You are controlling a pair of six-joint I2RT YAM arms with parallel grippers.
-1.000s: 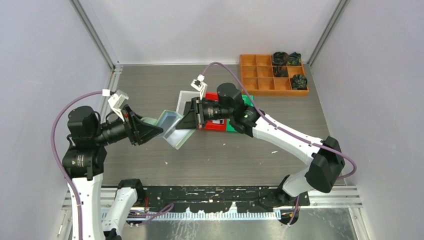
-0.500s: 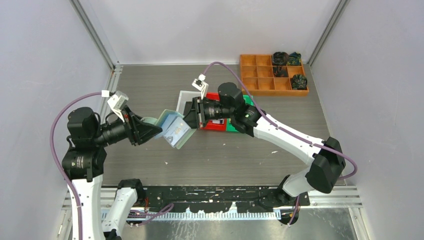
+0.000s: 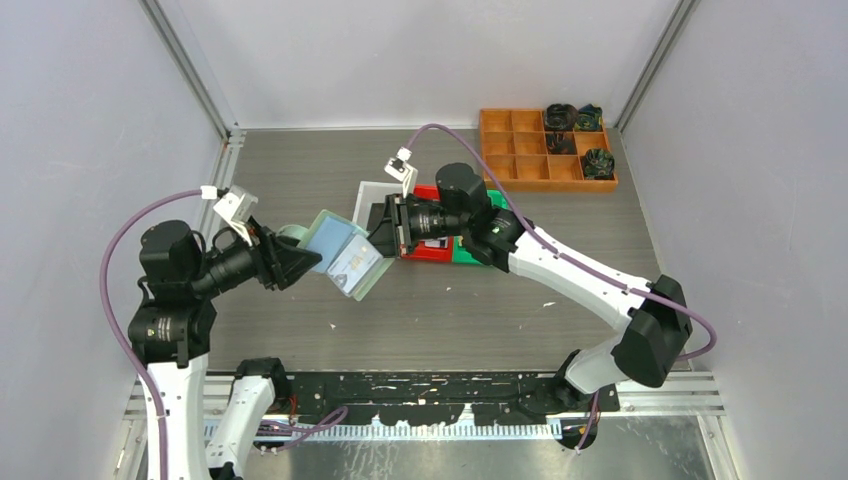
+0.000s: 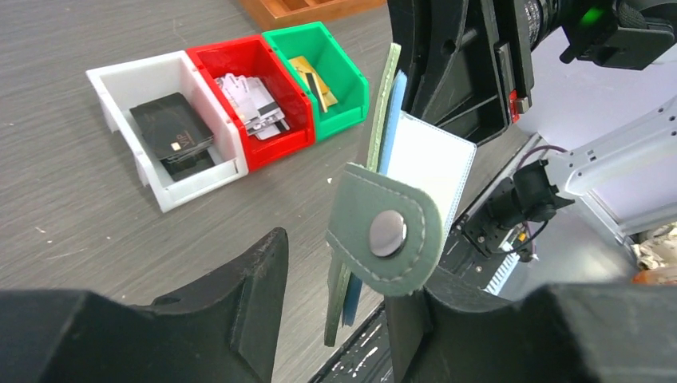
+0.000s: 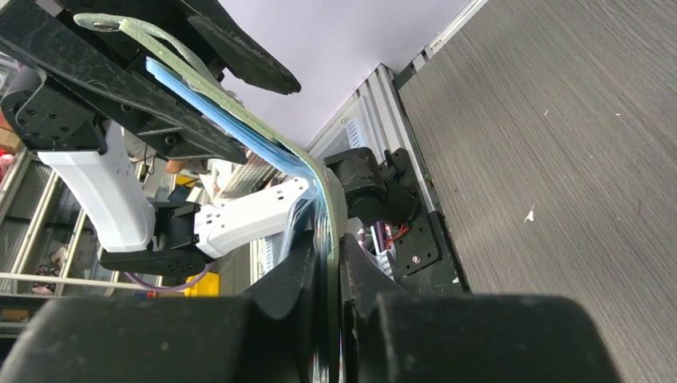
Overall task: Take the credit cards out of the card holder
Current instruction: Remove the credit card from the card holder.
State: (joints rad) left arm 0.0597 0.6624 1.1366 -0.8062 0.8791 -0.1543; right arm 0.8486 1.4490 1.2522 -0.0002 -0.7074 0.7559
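Observation:
The mint-green card holder [image 3: 322, 238] hangs in the air between my two grippers, fanned open. A pale printed card [image 3: 355, 266] shows in one of its pockets. My right gripper [image 3: 383, 241] is shut on the holder's far edge; in the right wrist view its fingers [image 5: 297, 275] pinch the green cover and blue pockets [image 5: 239, 120]. My left gripper [image 3: 300, 262] is open. In the left wrist view the snap flap [image 4: 387, 233] lies against one finger [image 4: 407, 319], and a white card [image 4: 427, 163] sticks out behind it.
A white bin [image 4: 120, 84] holds black cards [image 4: 172, 132], a red bin [image 4: 214, 57] holds pale printed cards, and a green bin [image 4: 345, 68] holds gold cards. They stand under the right arm. An orange compartment tray [image 3: 484, 150] sits at the back right.
The holder has fanned open and tilted, so a printed card face now shows. The left arm has drawn back and lowered slightly. The right gripper stays on the holder.

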